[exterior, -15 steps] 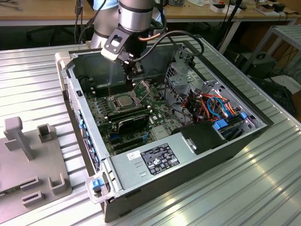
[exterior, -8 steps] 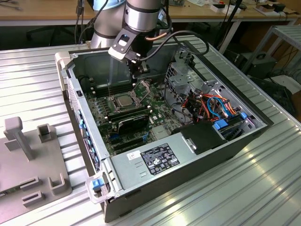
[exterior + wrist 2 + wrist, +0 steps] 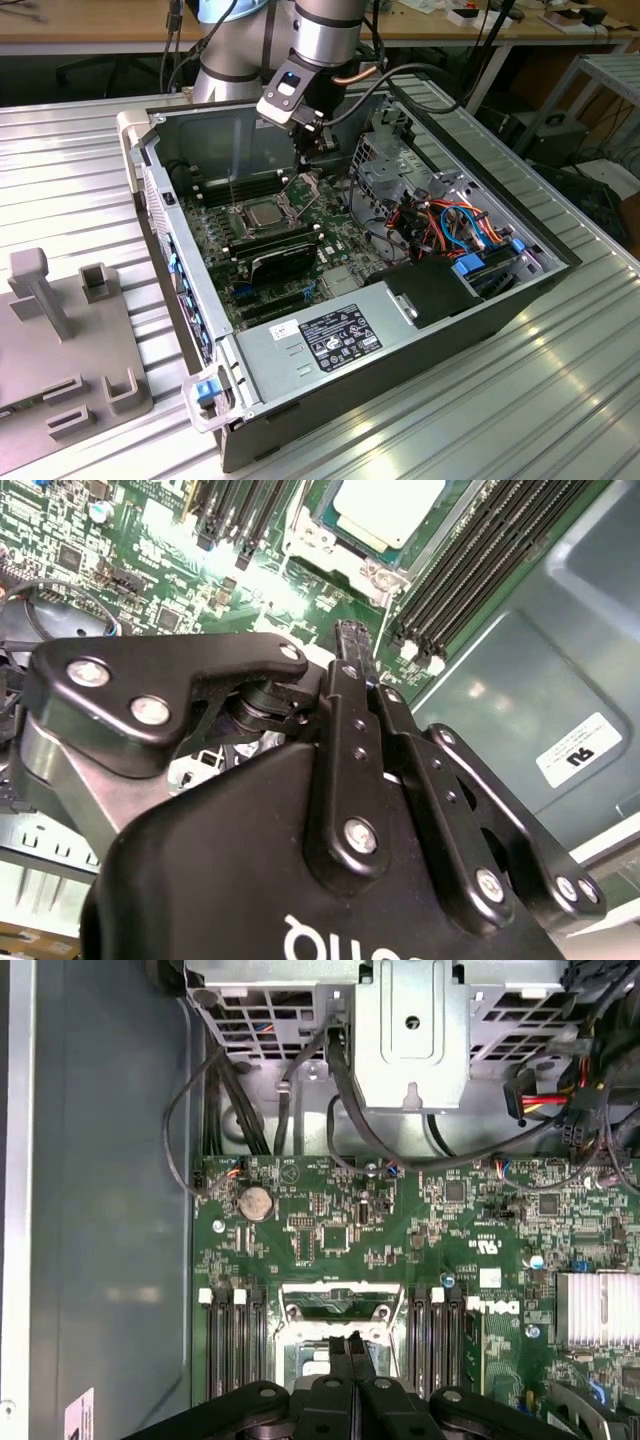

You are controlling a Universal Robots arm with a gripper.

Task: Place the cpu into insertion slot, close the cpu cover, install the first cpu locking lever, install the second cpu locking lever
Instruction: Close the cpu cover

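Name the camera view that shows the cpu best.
The second wrist view: the cpu lies near, its silvery top mostly in frame. The exterior view shows it far off inside the case. In the first wrist view the hand hides nearly all of it.

The robot's arm (image 3: 325, 30) is thick, round and silver. In the exterior view it comes down from the far side. Its wrist (image 3: 300, 95) is black and tips a little toward the exterior view's left. The pincer (image 3: 303, 165) hangs at the end of the wrist and points down. In both wrist views its two thin black fingers (image 3: 352, 650) (image 3: 344, 1360) are pressed tight together, side by side. Black links (image 3: 440, 780) with shiny bolts join the fingers to the pincer's body.
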